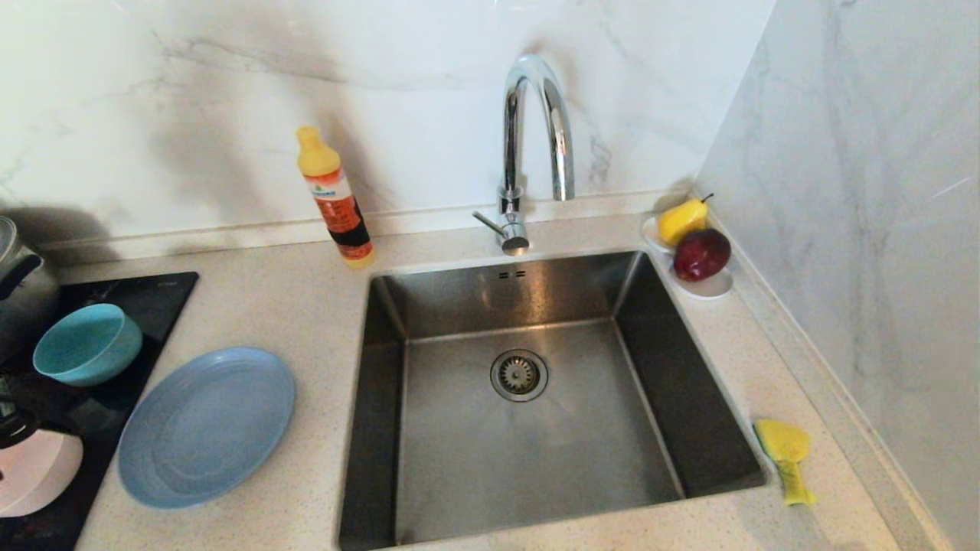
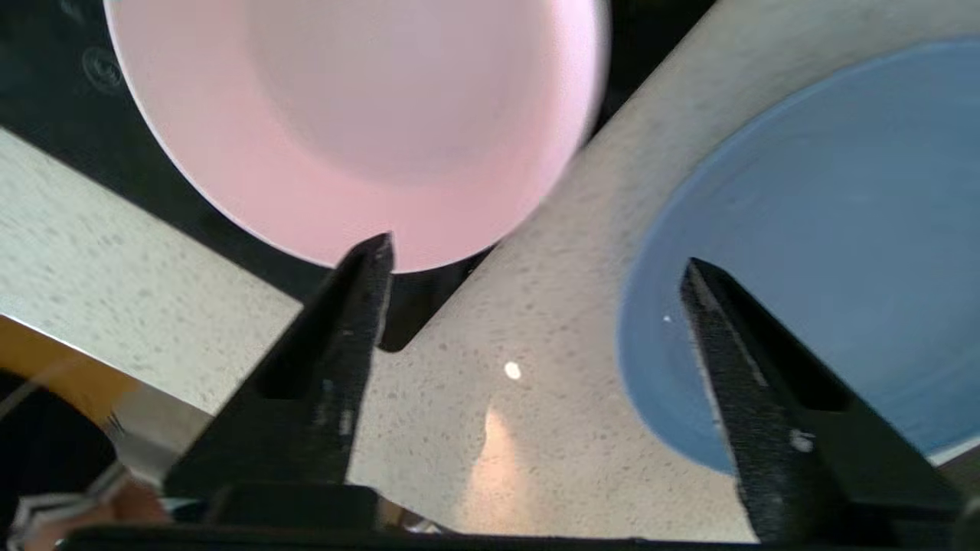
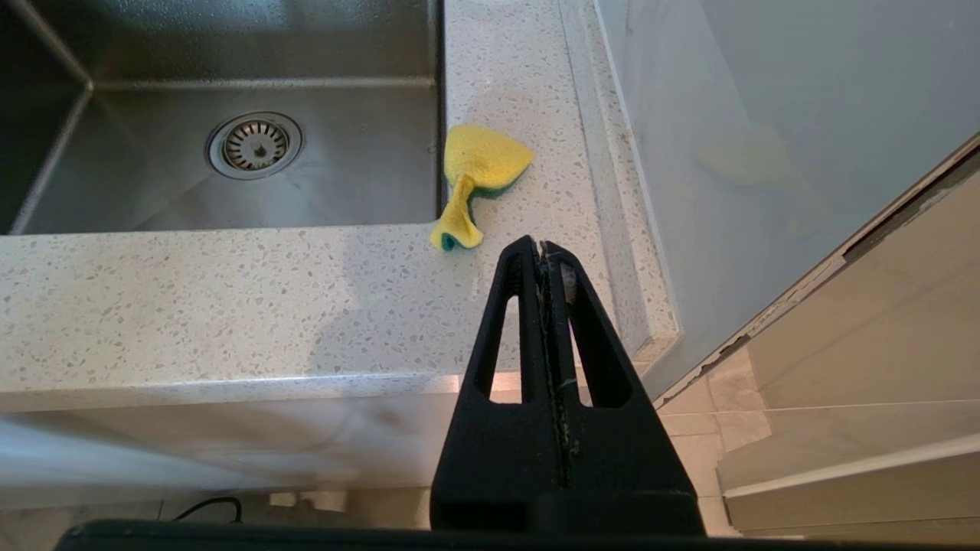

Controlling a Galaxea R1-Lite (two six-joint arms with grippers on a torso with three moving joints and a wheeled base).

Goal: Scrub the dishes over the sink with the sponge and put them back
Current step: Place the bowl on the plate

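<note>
Sink (image 1: 536,428): a square steel basin set into the bench (image 1: 306,306), with a round drain (image 1: 519,375) in its floor and a curved tap (image 1: 536,130) behind it.
Sponge (image 1: 787,458): yellow with a green side, pinched at the middle, lying on the bench just beside the sink's right rim; the right wrist view also shows it (image 3: 475,180) there.
Blue plate (image 1: 207,425): flat on the bench to the left of the sink, apart from the rim.
Teal bowl (image 1: 88,344): on the black cooktop (image 1: 145,302) at the far left, sitting upright.
Pink bowl (image 1: 34,471): at the lower left edge of the head view, resting partly on the cooktop.
Left claw (image 2: 536,260): released, fingers spread wide with nothing between them, hanging over the bench between the pink bowl (image 2: 360,115) and the blue plate (image 2: 827,245).
Right claw (image 3: 542,249): clenched on nothing, parked off the front edge of the bench, short of the sponge.
Other things: a soap bottle (image 1: 334,197) stands by the wall; a white saucer (image 1: 708,285) holds a pear (image 1: 683,220) and an apple (image 1: 702,254).
</note>
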